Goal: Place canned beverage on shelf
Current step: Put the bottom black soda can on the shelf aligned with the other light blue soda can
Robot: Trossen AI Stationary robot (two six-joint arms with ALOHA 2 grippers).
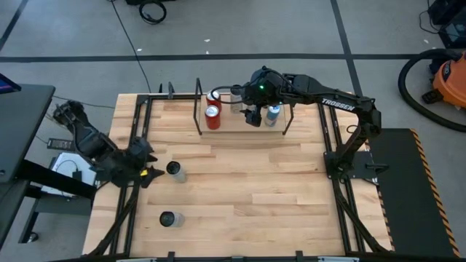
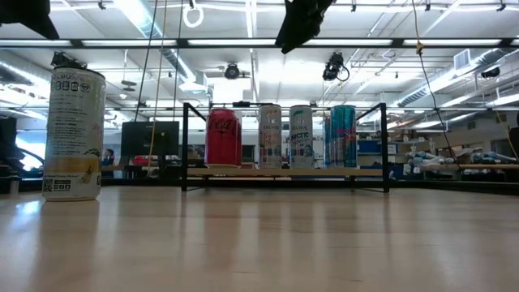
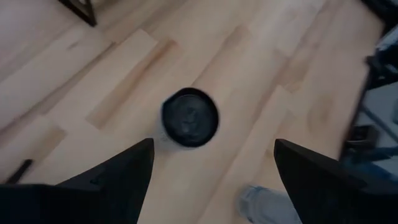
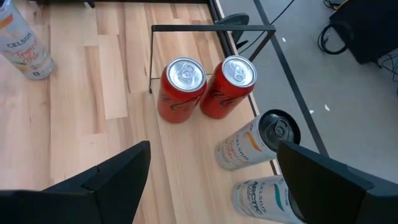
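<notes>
The shelf (image 1: 240,125) stands at the table's far middle, a light-wood platform (image 2: 284,172) between black rod frames. Several cans stand upright on it: two red ones (image 4: 181,87) (image 4: 229,86) and white ones (image 4: 256,140) (image 4: 264,196). My right gripper (image 4: 212,149) is open and empty, above the shelf's cans (image 1: 253,116). My left gripper (image 3: 213,143) is open and empty at the table's left (image 1: 149,171), just left of a dark-topped can (image 3: 189,117) that stands on the table (image 1: 175,171).
A second loose can (image 1: 169,218) stands near the table's near-left corner and looms large in the low view (image 2: 73,134). A white Celsius can (image 4: 25,43) shows on the table in the right wrist view. Bare wood lies across the middle and right of the table.
</notes>
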